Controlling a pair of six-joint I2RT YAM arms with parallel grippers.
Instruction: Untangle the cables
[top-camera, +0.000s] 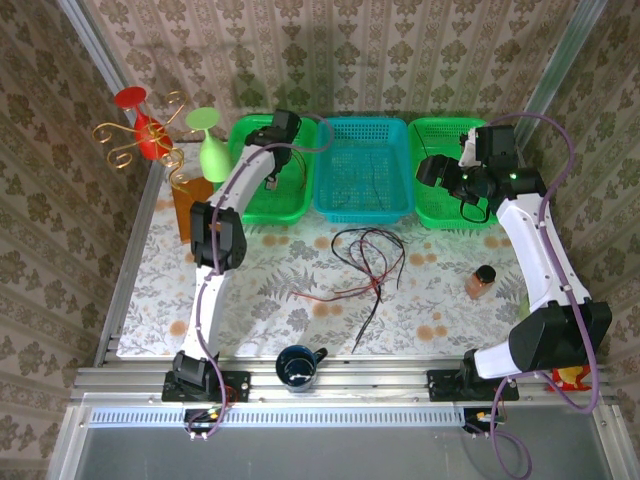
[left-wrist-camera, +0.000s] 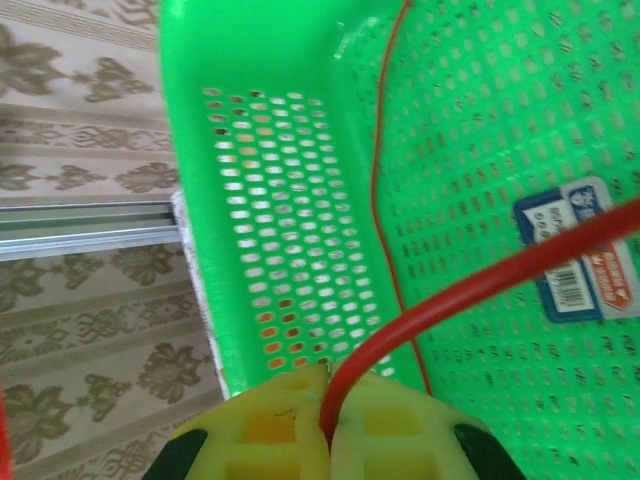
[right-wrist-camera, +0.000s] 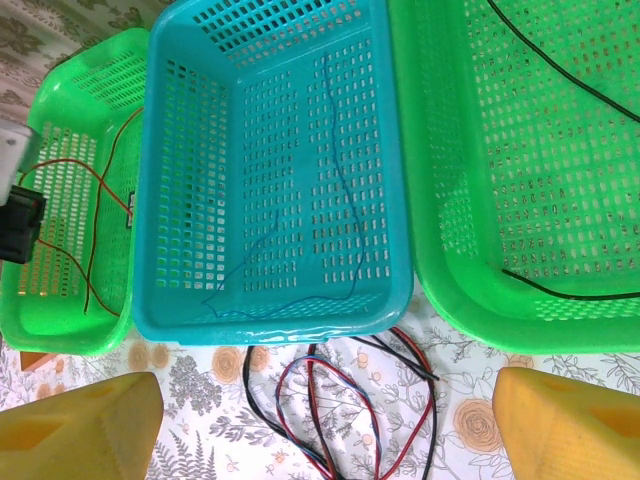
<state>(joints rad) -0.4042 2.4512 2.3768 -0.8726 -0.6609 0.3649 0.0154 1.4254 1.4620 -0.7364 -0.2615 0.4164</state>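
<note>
Red cable (left-wrist-camera: 480, 275) pinched in clenched left gripper (left-wrist-camera: 328, 388), held over left green basket (left-wrist-camera: 300, 250). Cable tangle (top-camera: 368, 262) spread on table (top-camera: 250, 300) just before teal basket (top-camera: 330, 208), long axis far-to-near. Right gripper (right-wrist-camera: 322, 410) splayed, empty; tangle framed between its fingers, base-ward of it.

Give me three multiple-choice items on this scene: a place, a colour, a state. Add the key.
1. The tangled cables lie: A) on the table, before the middle basket; B) inside that basket; C) on the floor.
2. The middle basket is: A) red; B) yellow; C) blue.
3. The left gripper has its jaws: A) wide open; B) shut on a red cable; C) shut on nothing.
Key: 1A, the top view shows them on the table; 2C, its mesh is blue; 3B, the cable sits pinched between them.
</note>
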